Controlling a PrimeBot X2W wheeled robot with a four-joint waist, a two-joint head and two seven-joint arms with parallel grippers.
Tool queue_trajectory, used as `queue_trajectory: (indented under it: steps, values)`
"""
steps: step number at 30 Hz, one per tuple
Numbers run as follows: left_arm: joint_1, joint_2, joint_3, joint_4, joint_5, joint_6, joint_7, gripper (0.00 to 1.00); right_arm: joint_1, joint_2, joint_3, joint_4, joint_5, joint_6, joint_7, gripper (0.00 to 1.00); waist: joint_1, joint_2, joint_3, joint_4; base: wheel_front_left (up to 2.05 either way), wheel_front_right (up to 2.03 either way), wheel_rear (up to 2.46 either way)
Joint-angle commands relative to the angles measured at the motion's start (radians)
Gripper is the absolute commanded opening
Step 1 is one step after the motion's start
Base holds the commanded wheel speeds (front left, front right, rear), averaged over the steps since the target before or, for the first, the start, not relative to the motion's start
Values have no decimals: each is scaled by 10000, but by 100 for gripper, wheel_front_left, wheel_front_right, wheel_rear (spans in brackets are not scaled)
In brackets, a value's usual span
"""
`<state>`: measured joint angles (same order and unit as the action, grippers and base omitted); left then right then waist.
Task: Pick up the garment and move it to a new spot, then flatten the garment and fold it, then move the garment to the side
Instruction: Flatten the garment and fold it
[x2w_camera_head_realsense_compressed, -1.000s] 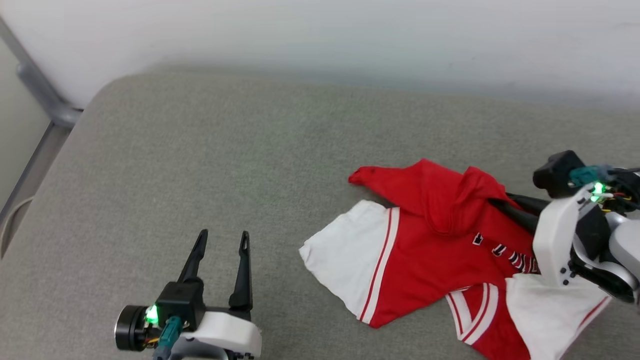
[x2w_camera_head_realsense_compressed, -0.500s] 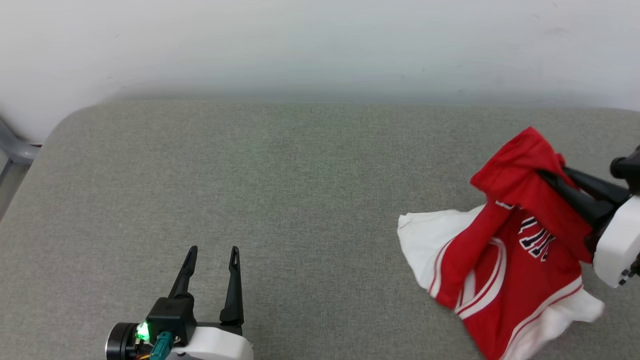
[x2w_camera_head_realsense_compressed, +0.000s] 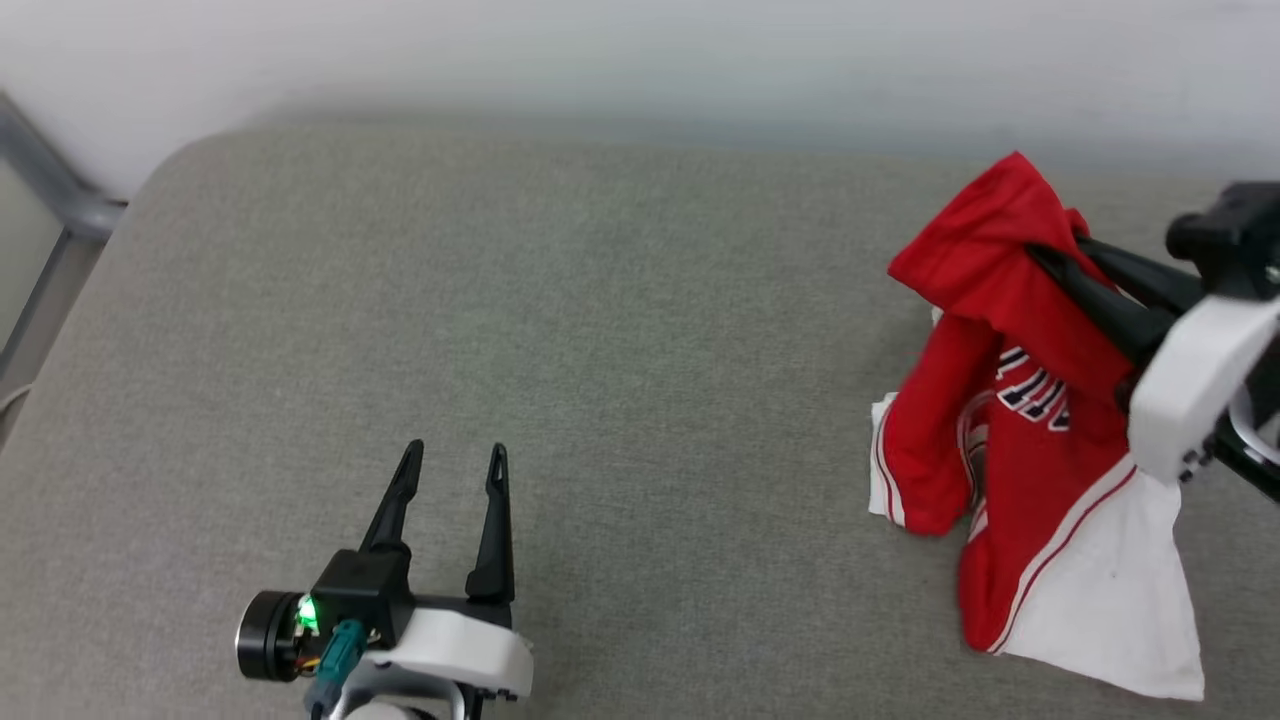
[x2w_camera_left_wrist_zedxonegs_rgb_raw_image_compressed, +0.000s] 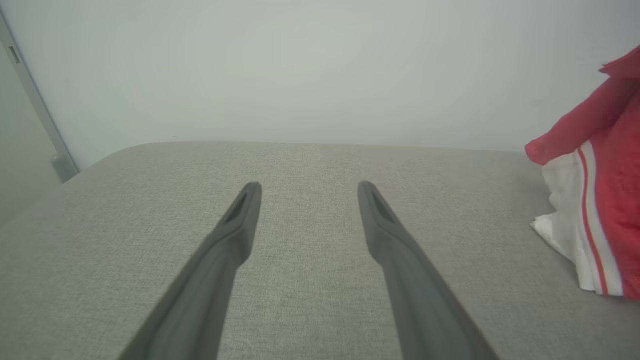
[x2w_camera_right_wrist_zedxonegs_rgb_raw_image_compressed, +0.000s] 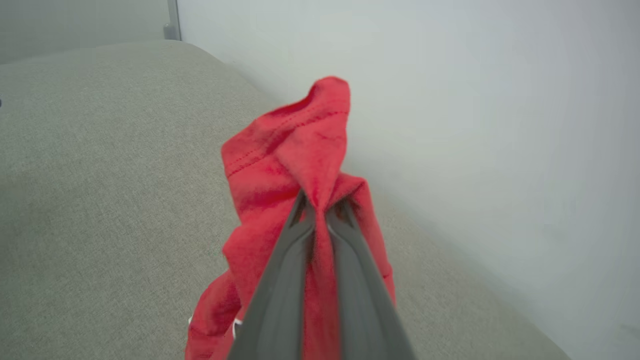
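Red shirt (x2w_camera_head_realsense_compressed: 1010, 400) is up at the far right of head view, hanging from R gripper (x2w_camera_head_realsense_compressed: 1050, 255). Jaws are clamped hard on a bunch of red cloth near the top. R wrist cam has the two dark fingers (x2w_camera_right_wrist_zedxonegs_rgb_raw_image_compressed: 280, 280) pressed together w/ a fold of shirt (x2w_camera_right_wrist_zedxonegs_rgb_raw_image_compressed: 300, 150) squeezed between them, and a red peak pokes up past the tips of R gripper (x2w_camera_right_wrist_zedxonegs_rgb_raw_image_compressed: 316, 207).

From that pinch the rest drapes down. Red body faces the head cam, dark lettering across it, too creased to read. Red-and-white trim runs along the seams, and one white sleeve fans out at the bottom. Lower edge looks to rest on the grey pad (x2w_camera_head_realsense_compressed: 600, 300), so it's lifted but not fully clear.

Over to L gripper (x2w_camera_head_realsense_compressed: 455, 450), low left in head view. Fingers are spread wide, nothing between them, pointing twd the pale wall (x2w_camera_head_realsense_compressed: 640, 50). It sits well apart from the shirt. L wrist cam agrees: L gripper (x2w_camera_left_wrist_zedxonegs_rgb_raw_image_compressed: 308, 186) has both prongs splayed over bare pad (x2w_camera_left_wrist_zedxonegs_rgb_raw_image_compressed: 310, 165), w/ the shirt (x2w_camera_left_wrist_zedxonegs_rgb_raw_image_compressed: 610, 200) at the right edge, white hem down on the fabric surface.

Grey metal bar (x2w_camera_head_realsense_compressed: 60, 195) runs at far left, beside the pad's rounded corner.
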<state>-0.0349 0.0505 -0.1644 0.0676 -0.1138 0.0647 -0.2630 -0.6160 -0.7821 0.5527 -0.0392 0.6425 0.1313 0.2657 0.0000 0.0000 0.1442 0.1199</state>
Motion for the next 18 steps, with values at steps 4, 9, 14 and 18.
queue_trajectory:
  steps: [4,9,14,18]
  values:
    - [-506,-7,-239,36,-196,75,-26,100,-1387,481,952,1365,1,-11,215,0,0,0,808,640,0,0,0]
    - [-861,-7,-520,-22,-345,203,-26,100,-2721,1108,2135,3806,136,-12,207,0,0,0,1301,1031,0,0,0]
    - [-1076,-7,-734,-58,-405,271,-26,100,-3161,1758,3126,6305,534,-11,357,0,0,0,1557,1304,0,0,0]
    - [-1172,-8,-744,-51,-392,310,-26,100,-3150,2150,3752,7646,992,-11,389,0,0,0,1615,1354,0,0,0]
